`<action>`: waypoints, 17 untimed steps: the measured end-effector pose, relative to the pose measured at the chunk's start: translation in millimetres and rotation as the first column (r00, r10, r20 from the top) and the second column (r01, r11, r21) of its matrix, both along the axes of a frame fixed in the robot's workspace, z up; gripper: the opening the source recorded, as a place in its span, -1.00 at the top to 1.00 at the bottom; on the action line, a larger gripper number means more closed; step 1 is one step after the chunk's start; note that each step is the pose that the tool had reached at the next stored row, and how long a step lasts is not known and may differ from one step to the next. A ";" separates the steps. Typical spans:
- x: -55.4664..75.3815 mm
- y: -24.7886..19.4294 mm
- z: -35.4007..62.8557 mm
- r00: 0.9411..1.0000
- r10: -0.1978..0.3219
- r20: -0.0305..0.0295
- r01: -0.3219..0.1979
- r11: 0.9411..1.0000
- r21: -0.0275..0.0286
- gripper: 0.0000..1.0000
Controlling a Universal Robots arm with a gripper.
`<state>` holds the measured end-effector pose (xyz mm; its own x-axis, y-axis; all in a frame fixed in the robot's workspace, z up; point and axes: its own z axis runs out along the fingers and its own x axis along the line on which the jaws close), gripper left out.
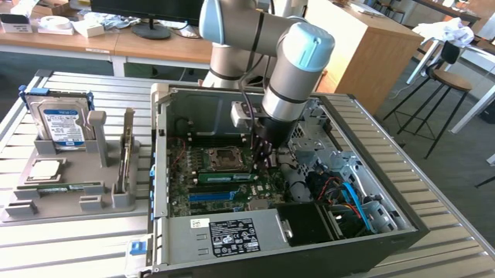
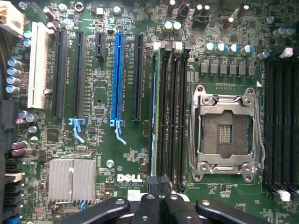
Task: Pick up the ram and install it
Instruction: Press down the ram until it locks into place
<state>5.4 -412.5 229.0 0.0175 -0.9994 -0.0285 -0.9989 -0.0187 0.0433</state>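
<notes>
Here, item by item:

1. One arm reaches down into one open computer case (image 1: 363,255). Its single gripper (image 1: 263,155) is inside, over the green motherboard (image 2: 103,154).
2. The gripper (image 2: 160,184) is clenched, its black tips over one end of the ram. I cannot tell whether they pinch it.
3. The ram (image 1: 228,176) is a long, thin green stick with a pale label. It sits in the black slot bank just beside the processor socket (image 2: 224,133), and the wrist view shows it edge-on (image 2: 153,116).
4. The board carries one square metal-framed socket, one blue slot (image 2: 118,74), one white slot (image 2: 38,65) and one finned silver heatsink (image 2: 72,179).
5. At the exterior view's left, one grey tray (image 1: 46,217) holds one hard drive (image 1: 64,124) upright, one square silver chip (image 1: 46,169), one expansion card (image 1: 127,147) on edge and a second narrow green stick (image 1: 66,186) lying flat.
6. The arm's grey wrist hides part of the board behind it.
</notes>
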 end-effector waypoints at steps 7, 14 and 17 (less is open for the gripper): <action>0.0 0.0 12.2 1.000 0.000 0.000 0.000 1.000 0.000 0.80; 0.0 0.0 19.9 1.000 0.000 0.000 0.000 1.000 0.000 0.80; 0.0 0.0 19.9 1.000 0.000 0.000 0.000 1.000 0.000 0.80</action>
